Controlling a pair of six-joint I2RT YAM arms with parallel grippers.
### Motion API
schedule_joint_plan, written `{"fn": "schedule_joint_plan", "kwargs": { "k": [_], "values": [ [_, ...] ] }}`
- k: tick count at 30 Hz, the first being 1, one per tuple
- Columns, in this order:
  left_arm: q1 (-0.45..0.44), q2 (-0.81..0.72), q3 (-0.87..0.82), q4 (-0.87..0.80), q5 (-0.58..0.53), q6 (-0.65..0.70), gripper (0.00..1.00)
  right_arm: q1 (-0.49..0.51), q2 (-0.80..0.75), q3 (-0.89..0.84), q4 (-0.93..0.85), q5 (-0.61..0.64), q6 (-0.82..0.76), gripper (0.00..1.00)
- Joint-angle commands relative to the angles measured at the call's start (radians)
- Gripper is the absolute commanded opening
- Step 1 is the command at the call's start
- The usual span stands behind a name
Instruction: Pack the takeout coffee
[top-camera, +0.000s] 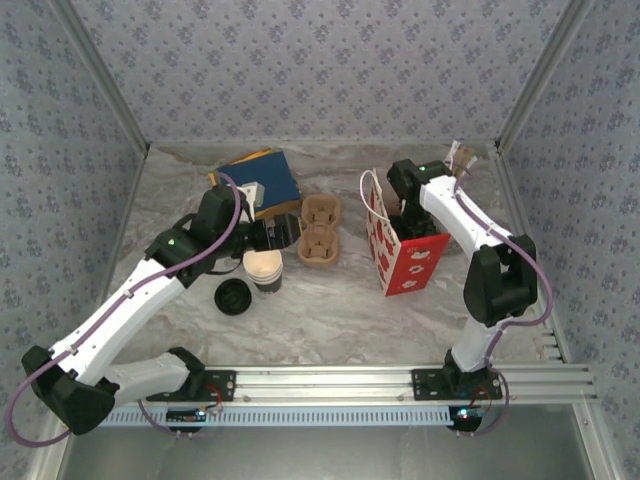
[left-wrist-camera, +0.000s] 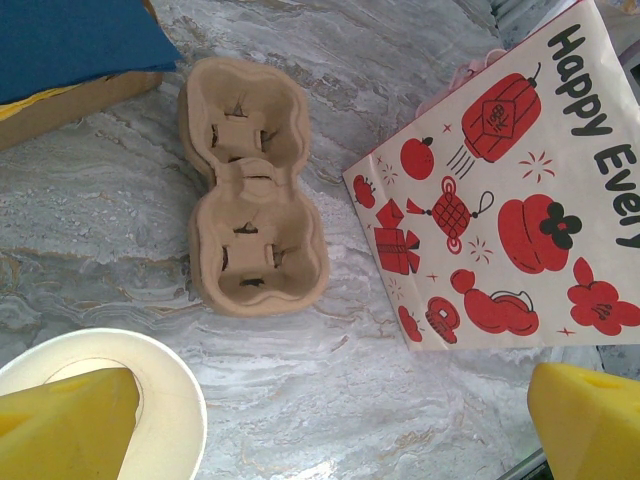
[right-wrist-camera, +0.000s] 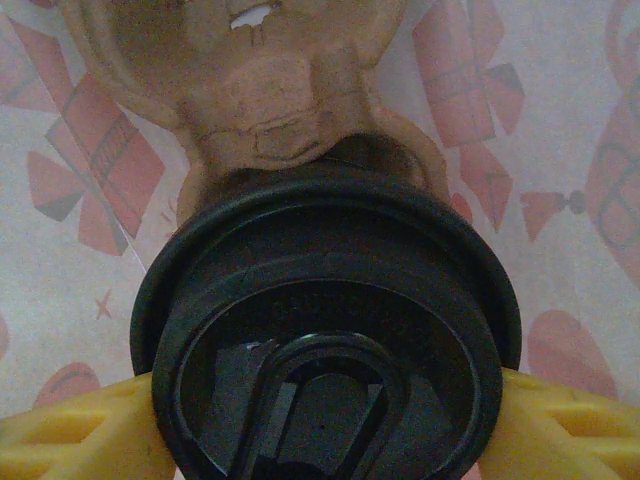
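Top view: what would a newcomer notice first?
The red-and-white gift bag right of centre, the right arm reaching into it. In the wrist view the right gripper clamps a black-lidded coffee cup. Centre table lies an empty cardboard cup carrier; the left gripper hangs open to its left.

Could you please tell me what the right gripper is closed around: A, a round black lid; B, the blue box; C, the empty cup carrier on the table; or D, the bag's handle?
A: in the right wrist view, the right gripper presses against both sides of the round black lid, with the red-printed paper bag behind it.
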Motion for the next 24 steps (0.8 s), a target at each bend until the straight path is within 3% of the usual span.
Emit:
{"fn": "schedule_joint_plan", "kwargs": {
  "k": [1, 24],
  "values": [
    [-0.006, -0.013, 0.011, -0.010, -0.010, -0.006, 1.00, 0.000, 0.047, -0.059, -0.016, -0.021, 0.007, 0.72],
    [-0.007, -0.024, 0.011, -0.021, -0.018, -0.005, 1.00, 0.005, 0.059, -0.042, -0.019, -0.013, 0.007, 0.72]
  ]
}}
